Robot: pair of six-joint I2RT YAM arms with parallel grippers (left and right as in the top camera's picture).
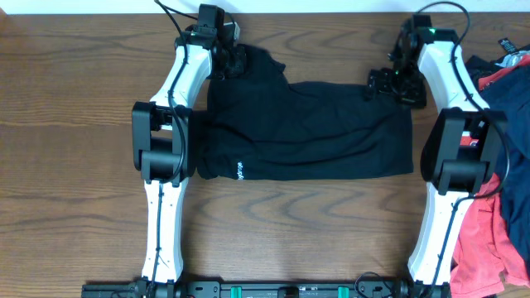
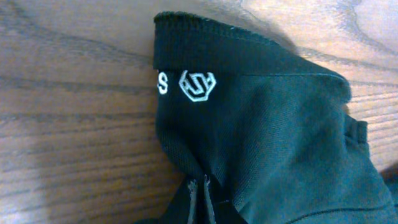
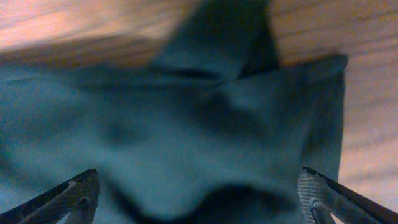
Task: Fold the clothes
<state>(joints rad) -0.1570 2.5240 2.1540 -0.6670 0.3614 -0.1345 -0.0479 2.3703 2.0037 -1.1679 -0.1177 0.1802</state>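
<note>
right wrist: garment [image 3: 186, 124] is showing blurred | overhead: pile [image 1: 493, 240] is running off the right edge | logo [image 1: 238, 171] is reading too small

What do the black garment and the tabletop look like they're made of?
Black garment: a matte fine knit, likely cotton or a synthetic blend; the ribbed edge band and fine surface texture show in the left wrist view. Table: wood or wood-look laminate, low sheen, with brown grain lines.

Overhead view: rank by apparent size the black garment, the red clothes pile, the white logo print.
1. Black fabric garment.
2. Red clothes pile, cropped by the frame edge, so unsure.
3. White logo print.
</note>
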